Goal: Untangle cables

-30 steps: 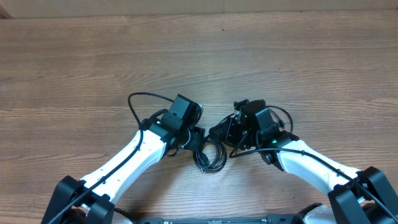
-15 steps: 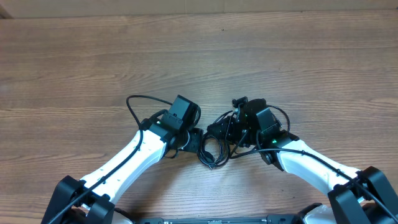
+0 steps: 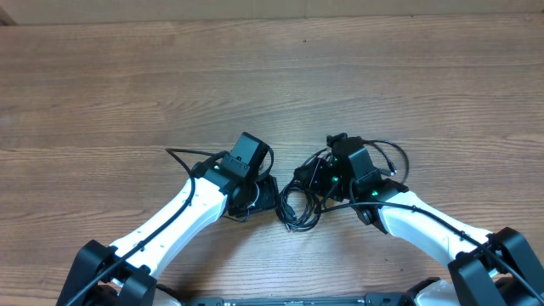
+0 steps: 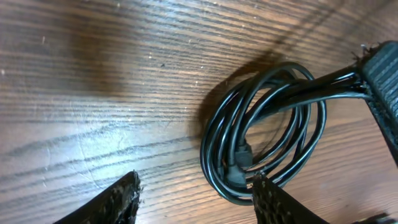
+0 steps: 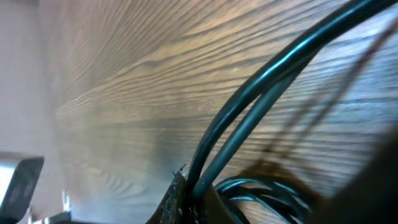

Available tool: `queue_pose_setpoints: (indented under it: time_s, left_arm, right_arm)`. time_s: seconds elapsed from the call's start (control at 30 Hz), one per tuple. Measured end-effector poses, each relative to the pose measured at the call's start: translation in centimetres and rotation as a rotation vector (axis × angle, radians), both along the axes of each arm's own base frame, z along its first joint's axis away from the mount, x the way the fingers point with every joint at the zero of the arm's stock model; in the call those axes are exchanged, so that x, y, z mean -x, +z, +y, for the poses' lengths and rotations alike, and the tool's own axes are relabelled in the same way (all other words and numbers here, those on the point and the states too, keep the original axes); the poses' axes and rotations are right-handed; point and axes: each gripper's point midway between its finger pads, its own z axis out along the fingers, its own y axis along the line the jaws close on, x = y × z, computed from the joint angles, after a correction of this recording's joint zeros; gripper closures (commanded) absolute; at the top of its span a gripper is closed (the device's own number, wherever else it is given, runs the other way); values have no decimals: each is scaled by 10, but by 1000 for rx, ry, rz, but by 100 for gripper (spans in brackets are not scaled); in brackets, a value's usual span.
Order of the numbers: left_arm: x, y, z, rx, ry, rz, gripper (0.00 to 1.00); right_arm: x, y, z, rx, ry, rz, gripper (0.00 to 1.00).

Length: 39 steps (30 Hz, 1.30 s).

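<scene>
Several cables (image 4: 298, 93) coiled just ahead of spread left claw (image 4: 198, 190) | right claw (image 3: 310, 180) seemingly pinching them

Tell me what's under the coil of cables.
Only bare wooden table shows beneath and through the coil of cables. Where the right tool pinches the strands, its pad covers them, so whatever is beneath that spot cannot be seen.

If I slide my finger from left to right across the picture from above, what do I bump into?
Left arm → left gripper → cables → right gripper → right arm. The right gripper sits just right of the cables, so it comes after them.
</scene>
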Motion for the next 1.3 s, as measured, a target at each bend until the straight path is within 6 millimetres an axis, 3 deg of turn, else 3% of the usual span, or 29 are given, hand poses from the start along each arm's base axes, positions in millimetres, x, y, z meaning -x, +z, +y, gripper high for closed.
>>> queue_pose_setpoints:
  time_s: [0.1, 0.13, 0.17, 0.3, 0.4, 0.47, 0.6, 0.7, 0.93, 1.03, 1.1, 1.3]
  left_arm:
    - [1, 0, -1, 11, 62, 28, 46]
    - [0, 0, -1, 14, 83, 36, 59]
    - [-1, 1, -2, 21, 127, 49, 62]
    - [-9, 4, -8, 57, 215, 52, 68]
    - [-18, 8, -14, 91, 249, 31, 67]
    - [-20, 10, -19, 108, 253, 19, 62]
    - [-18, 13, -32, 130, 231, 1, 71]
    - [-14, 13, -39, 123, 214, -10, 72]
    - [-11, 11, -42, 95, 207, -30, 64]
    - [-12, 5, -40, 77, 215, -26, 65]
    - [-12, -2, -40, 66, 216, -14, 78]
    - [-17, -24, -57, 106, 203, 28, 78]
  right_arm:
    - [-3, -1, -3, 15, -16, -9, 96]
    - [-4, -1, -4, 20, -21, -11, 96]
    - [-4, -2, -5, 24, -26, -13, 96]
    - [-5, -2, -6, 31, -33, -17, 96]
    - [-5, -2, -6, 33, -35, -16, 96]
    - [-5, -3, -7, 35, -35, -13, 96]
    - [-4, -4, -8, 40, -37, -8, 96]
    - [-3, -5, -8, 43, -37, -4, 96]
    - [-2, -7, -10, 52, -39, 6, 96]
    - [-2, -7, -10, 52, -39, 6, 96]
    - [-2, -7, -10, 52, -39, 6, 96]
    - [-2, -7, -10, 52, -39, 7, 96]
